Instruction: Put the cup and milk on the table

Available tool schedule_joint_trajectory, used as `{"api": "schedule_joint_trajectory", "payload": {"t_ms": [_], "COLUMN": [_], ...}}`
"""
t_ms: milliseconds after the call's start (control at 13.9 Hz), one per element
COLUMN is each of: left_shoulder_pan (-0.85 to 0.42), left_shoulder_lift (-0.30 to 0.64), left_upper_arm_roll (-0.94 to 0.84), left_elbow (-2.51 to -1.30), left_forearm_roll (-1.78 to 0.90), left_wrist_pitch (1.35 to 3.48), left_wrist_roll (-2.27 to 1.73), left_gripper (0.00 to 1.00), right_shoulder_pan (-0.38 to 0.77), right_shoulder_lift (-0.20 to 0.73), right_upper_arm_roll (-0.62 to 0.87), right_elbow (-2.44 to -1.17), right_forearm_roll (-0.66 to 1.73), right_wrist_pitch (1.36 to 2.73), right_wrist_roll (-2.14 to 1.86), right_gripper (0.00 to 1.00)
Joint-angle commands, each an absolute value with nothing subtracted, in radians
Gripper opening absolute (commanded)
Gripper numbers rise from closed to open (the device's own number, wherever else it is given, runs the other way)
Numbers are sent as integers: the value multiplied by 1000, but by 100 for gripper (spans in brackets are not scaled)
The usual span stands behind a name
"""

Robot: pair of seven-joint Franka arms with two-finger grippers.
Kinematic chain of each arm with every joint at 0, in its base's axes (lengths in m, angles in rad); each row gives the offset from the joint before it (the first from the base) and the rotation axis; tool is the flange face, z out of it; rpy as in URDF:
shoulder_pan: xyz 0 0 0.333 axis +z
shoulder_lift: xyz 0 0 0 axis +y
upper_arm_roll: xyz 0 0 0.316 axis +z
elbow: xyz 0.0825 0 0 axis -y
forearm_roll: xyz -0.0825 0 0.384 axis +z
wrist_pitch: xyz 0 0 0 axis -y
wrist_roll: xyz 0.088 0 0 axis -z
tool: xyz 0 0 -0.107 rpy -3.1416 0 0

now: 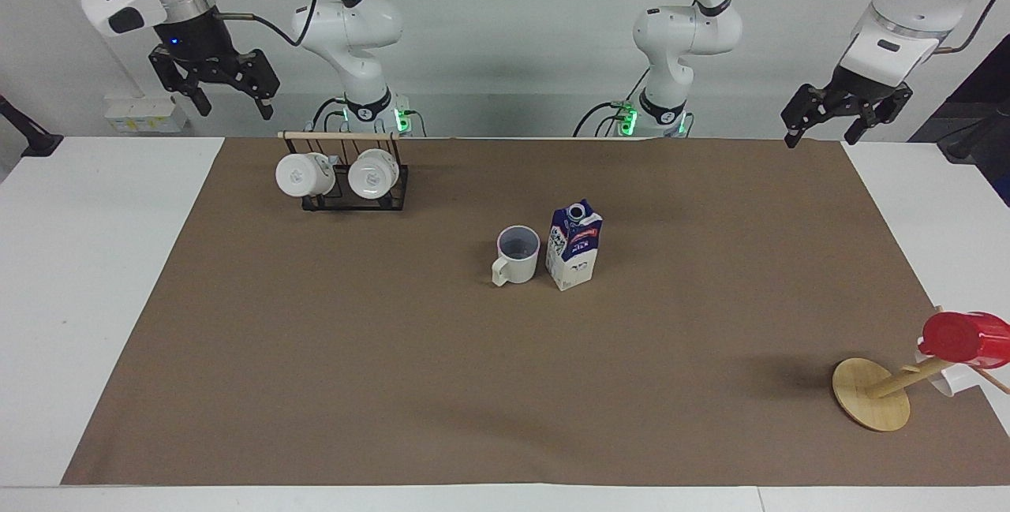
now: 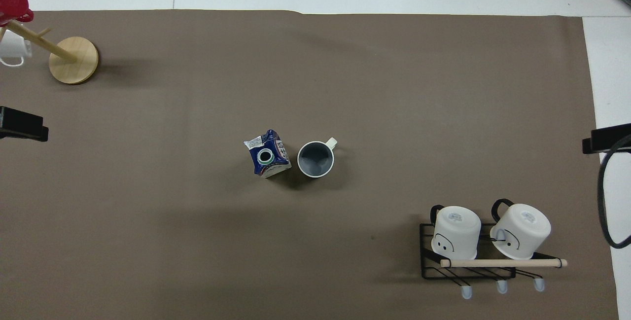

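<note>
Evidently both things already stand on the bench (image 1: 110, 259), the cup (image 1: 518, 253) just beside the milk (image 1: 574, 248), so the left gripper (image 1: 844, 113) and right gripper (image 1: 215, 84), jaws spread, should simply hang clear above the bench's robot-side edge.

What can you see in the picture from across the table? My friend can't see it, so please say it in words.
A cream cup and a taller blue milk carton stand upright side by side in the middle of a brown-papered table. Both robot arms are raised near their own edge, the left end effector and right end effector open and empty.
</note>
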State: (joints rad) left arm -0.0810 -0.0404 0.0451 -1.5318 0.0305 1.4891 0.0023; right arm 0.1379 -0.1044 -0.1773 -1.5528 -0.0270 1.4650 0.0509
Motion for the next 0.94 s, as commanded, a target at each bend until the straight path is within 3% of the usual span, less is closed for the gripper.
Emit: {"api": "schedule_joint_trajectory", "payload": {"t_ms": [0,863], "left_shoulder_pan": [-72,-72], "left_shoulder_lift": [-37,-57], "left_upper_arm_roll": [35,31], "left_elbow": [-1517,-1549], "left_forearm_roll": [45,-18], "left_wrist_pitch": [1466,1474], "left_wrist_roll": [43,94], "left_gripper": [100,100], "right_shoulder_pan": [133,133], "right_shoulder_lift": [-104,-104], "right_upper_arm_roll": [-175,-175], "right_elbow": [-1548,-1548], "right_forearm_roll": [-15,-15], "right_wrist_pitch": [1459,1459], "right_wrist_roll": [64,64], "right_gripper": [100,100]}}
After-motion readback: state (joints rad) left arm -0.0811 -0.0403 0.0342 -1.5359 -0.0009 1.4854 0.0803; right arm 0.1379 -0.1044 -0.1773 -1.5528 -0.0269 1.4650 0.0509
